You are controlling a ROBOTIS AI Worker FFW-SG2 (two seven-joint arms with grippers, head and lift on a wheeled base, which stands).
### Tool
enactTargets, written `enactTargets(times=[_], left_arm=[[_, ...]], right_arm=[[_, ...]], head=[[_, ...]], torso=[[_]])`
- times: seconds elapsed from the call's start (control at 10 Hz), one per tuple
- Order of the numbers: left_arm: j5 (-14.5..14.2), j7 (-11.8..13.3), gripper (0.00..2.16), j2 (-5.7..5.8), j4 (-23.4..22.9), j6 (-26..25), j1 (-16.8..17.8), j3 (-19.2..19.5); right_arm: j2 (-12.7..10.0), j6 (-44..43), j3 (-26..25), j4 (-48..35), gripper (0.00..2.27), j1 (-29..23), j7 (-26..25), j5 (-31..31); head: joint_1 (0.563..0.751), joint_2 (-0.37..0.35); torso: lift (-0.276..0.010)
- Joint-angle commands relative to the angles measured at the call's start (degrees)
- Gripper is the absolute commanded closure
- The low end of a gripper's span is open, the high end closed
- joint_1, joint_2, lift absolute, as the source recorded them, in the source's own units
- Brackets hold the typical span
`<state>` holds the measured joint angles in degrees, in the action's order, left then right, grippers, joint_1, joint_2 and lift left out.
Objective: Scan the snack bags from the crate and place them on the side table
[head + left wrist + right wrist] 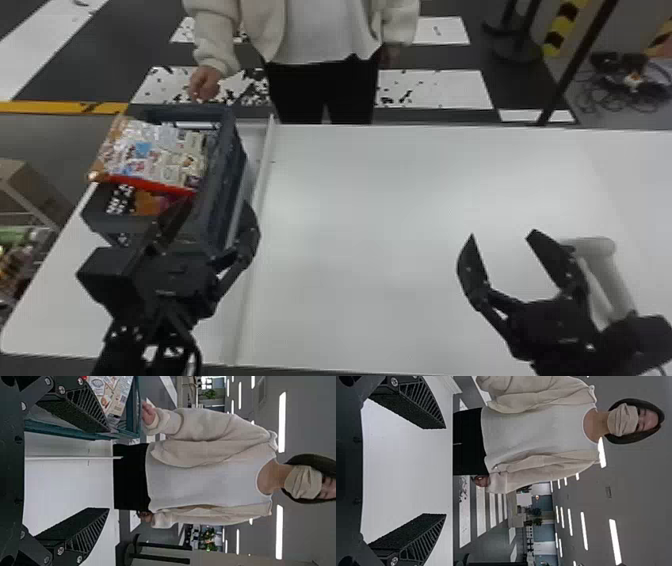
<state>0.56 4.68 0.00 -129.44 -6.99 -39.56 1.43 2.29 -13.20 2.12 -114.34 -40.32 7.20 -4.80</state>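
Observation:
A grey crate (227, 145) stands at the left of the table. On top lies a large colourful snack bag (155, 155) with a red edge; a black and orange bag (145, 201) shows below it. My left gripper (212, 222) is open at the crate's near right corner. In the left wrist view, the open left gripper (107, 469) has nothing between its fingers, with the crate rim (85, 435) and a bag (119, 401) past one finger. The right gripper (505, 237) stands open and empty over the right part of the table; the right wrist view shows the gripper (445, 471) too.
A white object with a rounded head and handle (597, 255), perhaps the scanner, is beside the right gripper, partly hidden. A raised white strip (260, 180) runs along the white table (375, 225) right of the crate. Shelving (30, 215) stands at the far left.

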Motion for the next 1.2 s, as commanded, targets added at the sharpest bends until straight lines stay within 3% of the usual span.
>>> enactTargets(times=[0.0, 0.2, 0.4, 0.5, 0.6, 0.8, 1.0, 1.1], left_arm=[[-2.0, 0.5, 0.19, -0.15, -2.9, -8.4, 1.9, 2.8], [-5.6, 1.8, 0.18, -0.15, -5.2, -16.3, 4.6, 7.4], [-10.8, 2.6, 0.18, -0.15, -8.3, -27.8, 7.6, 13.1], [-12.2, 2.0, 0.18, -0.15, -10.1, -33.2, 8.9, 14.7], [-14.0, 1.0, 0.18, -0.15, -10.9, -35.2, 10.0, 16.3], [-18.0, -0.4, 0.18, -0.15, -12.1, -46.6, 15.2, 20.6], [-21.2, -1.6, 0.18, -0.15, -11.3, -54.7, 20.9, 25.4], [-22.4, -2.7, 0.18, -0.15, -9.5, -55.5, 23.0, 27.0]], right_arm=[[0.1, 0.2, 0.0, 0.2, 0.08, 0.1, 0.0, 0.0], [0.1, 0.2, 0.0, 0.7, 0.08, 0.2, 0.0, -0.1], [0.1, 0.2, 0.0, 1.0, 0.08, 0.2, 0.0, -0.1], [0.1, 0.2, 0.0, 1.3, 0.08, 0.5, 0.0, 0.0], [0.0, 0.3, 0.2, 1.3, 0.08, 0.6, 0.1, 0.0], [0.0, 1.0, 0.3, 1.4, 0.08, 0.7, 0.1, 0.0], [0.0, 1.4, 0.3, 1.5, 0.08, 0.7, 0.1, 0.0], [0.0, 1.6, 0.4, 1.4, 0.08, 0.8, 0.1, 0.0]], head=[[0.695, 0.048], [0.695, 0.088], [0.695, 0.125], [0.695, 0.150], [0.695, 0.170], [0.695, 0.196], [0.695, 0.230], [0.695, 0.238]], torso=[[-0.094], [-0.094], [-0.094], [-0.094], [-0.094], [-0.094], [-0.094], [-0.094]])
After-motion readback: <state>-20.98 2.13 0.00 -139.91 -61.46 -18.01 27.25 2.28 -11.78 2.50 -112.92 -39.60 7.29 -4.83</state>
